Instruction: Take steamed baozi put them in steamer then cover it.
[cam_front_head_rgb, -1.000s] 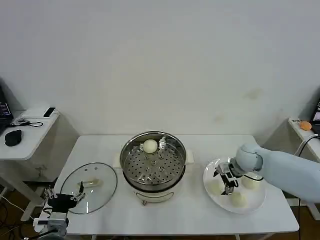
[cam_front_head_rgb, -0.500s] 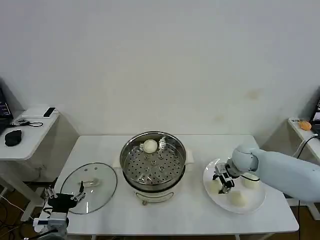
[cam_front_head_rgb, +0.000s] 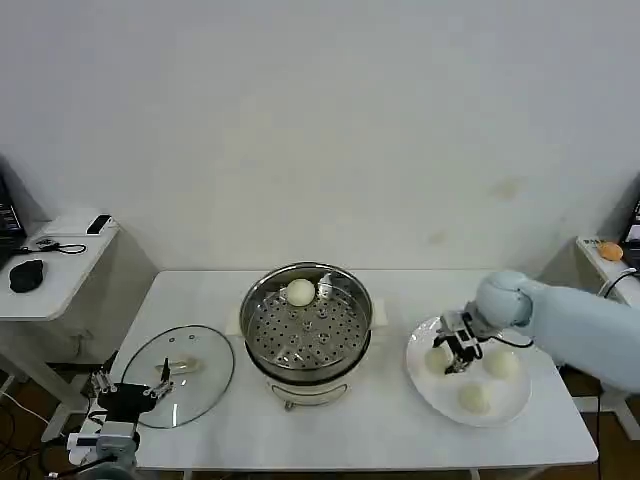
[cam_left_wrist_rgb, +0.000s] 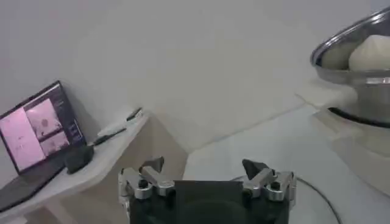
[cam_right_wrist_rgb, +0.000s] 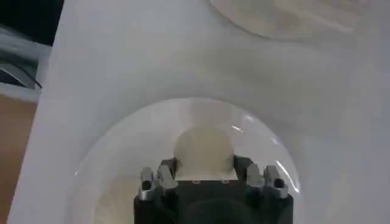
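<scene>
The steamer (cam_front_head_rgb: 305, 335) stands mid-table with one baozi (cam_front_head_rgb: 300, 292) on its perforated tray; its rim (cam_left_wrist_rgb: 359, 61) and that bun (cam_left_wrist_rgb: 372, 52) also show in the left wrist view. Three more baozi lie on the white plate (cam_front_head_rgb: 520, 405): one (cam_front_head_rgb: 437, 360) at its left, one (cam_front_head_rgb: 501, 363) at its right, one (cam_front_head_rgb: 472, 398) in front. My right gripper (cam_front_head_rgb: 456, 350) is shut on the left bun (cam_right_wrist_rgb: 204, 149), a finger against each side, just over the plate (cam_right_wrist_rgb: 122, 152). The glass cover (cam_front_head_rgb: 178, 373) lies flat at the left. My left gripper (cam_front_head_rgb: 130, 393) (cam_left_wrist_rgb: 207, 173) waits open at its front edge.
A white side table (cam_front_head_rgb: 50, 270) with a mouse and cables stands to the left, and a laptop (cam_left_wrist_rgb: 39, 131) sits on it. A shelf with an orange object (cam_front_head_rgb: 610, 251) is at the far right. Bare tabletop (cam_front_head_rgb: 380, 430) lies in front of the steamer.
My right gripper has shifted slightly back over the plate, and the left bun has moved with it between the fingers. The left arm has stayed put.
</scene>
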